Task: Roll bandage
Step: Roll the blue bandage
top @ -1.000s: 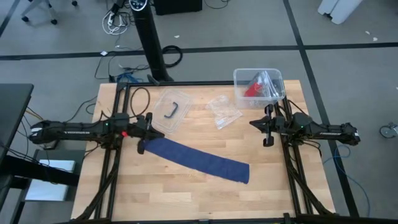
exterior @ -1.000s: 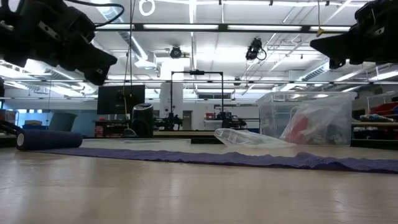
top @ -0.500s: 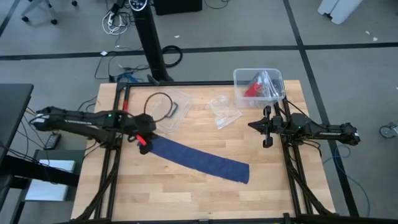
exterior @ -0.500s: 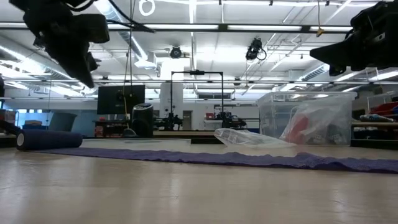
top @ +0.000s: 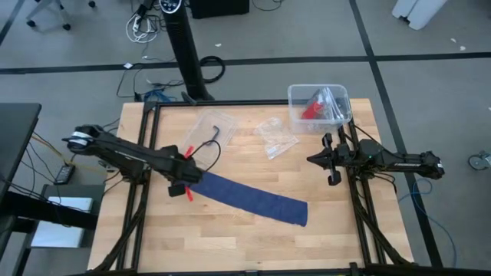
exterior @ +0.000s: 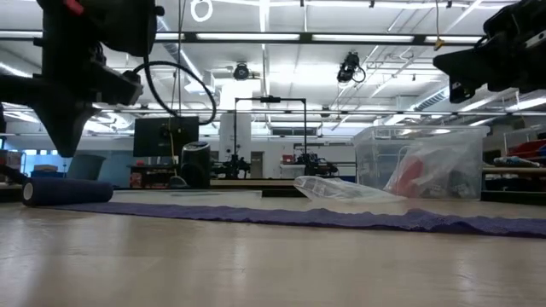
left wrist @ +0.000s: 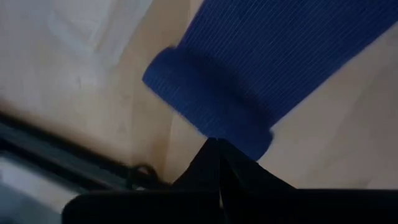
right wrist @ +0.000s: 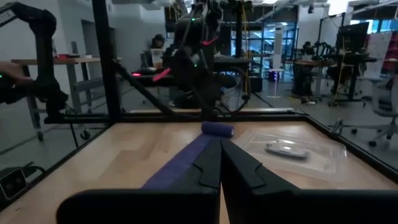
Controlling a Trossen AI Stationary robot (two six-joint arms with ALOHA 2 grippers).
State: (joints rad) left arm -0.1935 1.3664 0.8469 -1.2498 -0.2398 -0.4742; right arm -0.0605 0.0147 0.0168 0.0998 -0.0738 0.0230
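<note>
The long navy-blue fabric bandage (top: 245, 196) lies diagonally across the wooden table (top: 230, 238), partly rolled. The left gripper (top: 186, 186), closed and empty, hovers over that roll, likely to push it; the right gripper (top: 331, 159), closed and empty, waits aside.

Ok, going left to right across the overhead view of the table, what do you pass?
Left gripper, shut, at the rolled end of the bandage → loose clear plastic bag → clear plastic bin holding a red item → right gripper, shut, holding nothing.
</note>
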